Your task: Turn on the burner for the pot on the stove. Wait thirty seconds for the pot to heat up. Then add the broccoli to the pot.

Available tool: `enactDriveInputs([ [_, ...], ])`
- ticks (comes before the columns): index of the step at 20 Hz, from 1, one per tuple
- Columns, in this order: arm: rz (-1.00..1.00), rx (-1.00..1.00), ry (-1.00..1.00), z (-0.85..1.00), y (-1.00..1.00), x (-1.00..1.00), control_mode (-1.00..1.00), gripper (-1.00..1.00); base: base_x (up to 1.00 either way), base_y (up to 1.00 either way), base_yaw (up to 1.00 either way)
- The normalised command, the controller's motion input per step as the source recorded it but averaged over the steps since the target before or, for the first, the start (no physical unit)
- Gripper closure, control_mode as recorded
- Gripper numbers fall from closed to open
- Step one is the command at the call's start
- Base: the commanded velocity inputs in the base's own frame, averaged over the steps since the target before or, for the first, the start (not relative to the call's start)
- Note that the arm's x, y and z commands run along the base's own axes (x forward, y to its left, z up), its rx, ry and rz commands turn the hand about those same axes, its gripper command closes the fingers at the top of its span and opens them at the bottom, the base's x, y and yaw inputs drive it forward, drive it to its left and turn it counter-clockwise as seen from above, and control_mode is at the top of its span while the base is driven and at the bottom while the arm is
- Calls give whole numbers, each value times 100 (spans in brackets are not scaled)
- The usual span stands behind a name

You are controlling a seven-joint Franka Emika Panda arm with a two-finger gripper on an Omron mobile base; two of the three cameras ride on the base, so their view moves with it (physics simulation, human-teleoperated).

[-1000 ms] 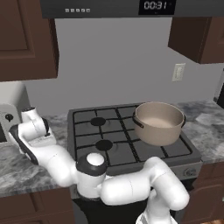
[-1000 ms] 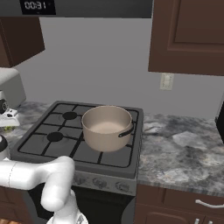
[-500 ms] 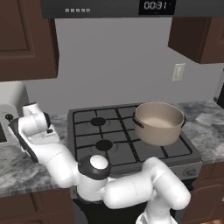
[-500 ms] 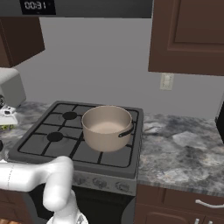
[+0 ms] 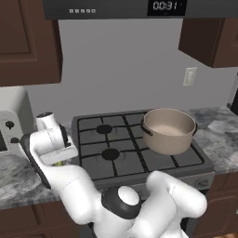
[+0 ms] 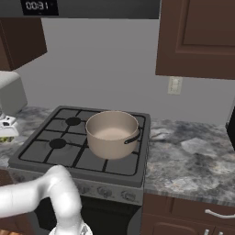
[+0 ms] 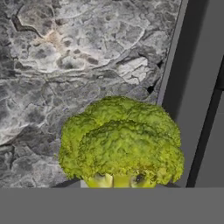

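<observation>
The broccoli [image 7: 120, 146], a yellow-green floret, sits very close in the hand view above the grey marble counter [image 7: 65, 65]. My gripper [image 7: 120, 183] is shut on its stalk, with dark tips just showing at either side. In the left base view the gripper [image 5: 58, 160] hangs over the counter just left of the stove [image 5: 116, 158], a bit of green under it. The gripper [image 6: 5, 133] is at the far left edge of the right base view. The beige pot [image 5: 168, 130] stands on the stove's front right burner, far from the gripper. The pot [image 6: 112, 133] looks empty.
A white boxy appliance [image 5: 7, 132] stands on the counter behind the hand. Marble counter [image 6: 193, 156] runs on to the right of the stove. Dark cabinets [image 6: 197, 36] hang above. The stove's front knobs [image 6: 105, 193] line its front edge. My white arm [image 5: 139, 204] fills the foreground.
The hand has shifted a little to the right, toward the stove, and the jaws have drawn in on the broccoli. The pot has not moved.
</observation>
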Motion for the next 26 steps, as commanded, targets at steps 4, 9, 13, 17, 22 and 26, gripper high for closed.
enactDriveInputs([
  [4, 0, 12, -9, 68, -58, -62, -100, 100, 0, 0, 0],
  [9, 0, 22, 1, 100, -47, -8, -100, 100, 0, 0, 0],
  [13, -3, 16, 0, 92, -72, -4, -100, 100, 0, 0, 0],
  [17, -8, 5, 0, 48, -90, -16, -100, 100, 0, 0, 0],
  [22, -12, 0, 0, 28, -99, -10, -100, 100, 0, 0, 0],
  [26, -14, 0, 0, 27, -96, 0, -100, 100, 0, 0, 0],
])
